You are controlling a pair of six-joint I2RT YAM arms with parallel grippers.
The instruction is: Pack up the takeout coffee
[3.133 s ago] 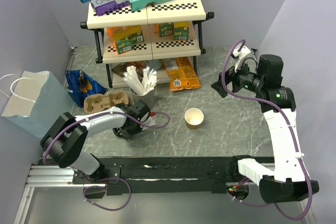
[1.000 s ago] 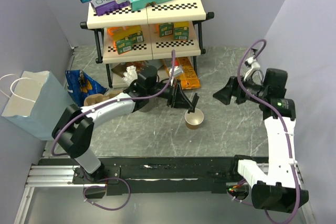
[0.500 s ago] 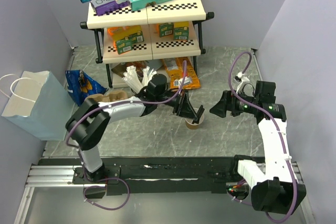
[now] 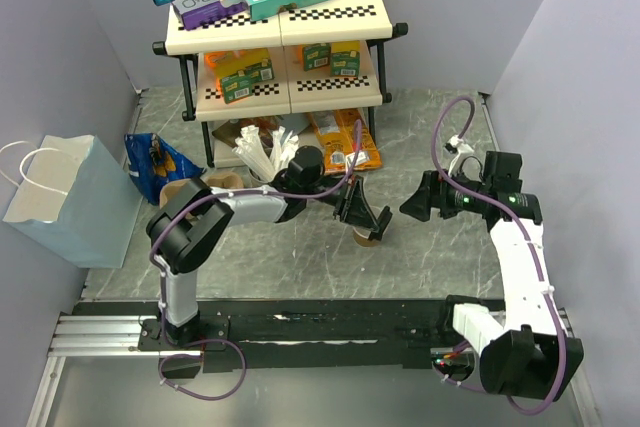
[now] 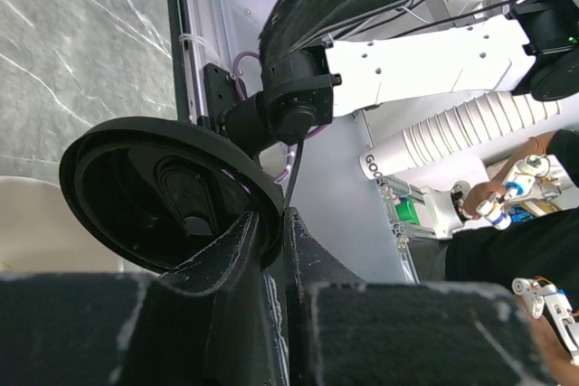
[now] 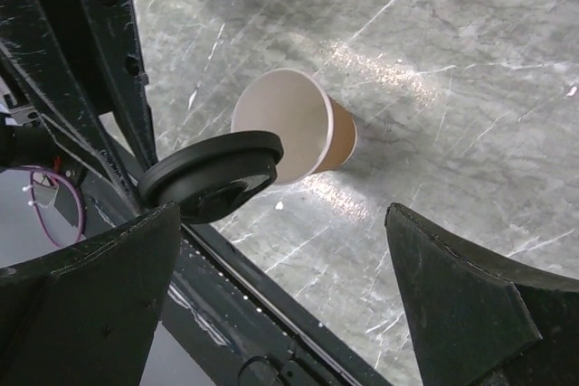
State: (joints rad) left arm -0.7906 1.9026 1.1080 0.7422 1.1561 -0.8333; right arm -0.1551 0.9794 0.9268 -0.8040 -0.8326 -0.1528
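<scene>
The takeout coffee is a tan paper cup (image 4: 369, 239) (image 6: 303, 119), pale inside, standing uncovered on the marble table. Its round black lid (image 4: 377, 218) (image 5: 163, 192) (image 6: 213, 174) hangs tilted just over the cup's near rim. My left gripper (image 4: 362, 215) (image 5: 276, 241) is shut on the lid's edge. My right gripper (image 4: 412, 205) (image 6: 282, 219) is open to the right of the cup, facing it with nothing between its fingers. In the top view the lid and left fingers hide most of the cup.
A grey cup of white sticks (image 4: 268, 159) and a brown pulp carrier (image 4: 205, 187) sit behind the left arm. A shelf rack (image 4: 285, 37) stands at the back, with snack bags (image 4: 345, 142) below it. A pale blue paper bag (image 4: 60, 197) stands at the left.
My left gripper has carried the lid up and across to just over the cup's rim. My right gripper has come down, closer to the cup, and stayed open.
</scene>
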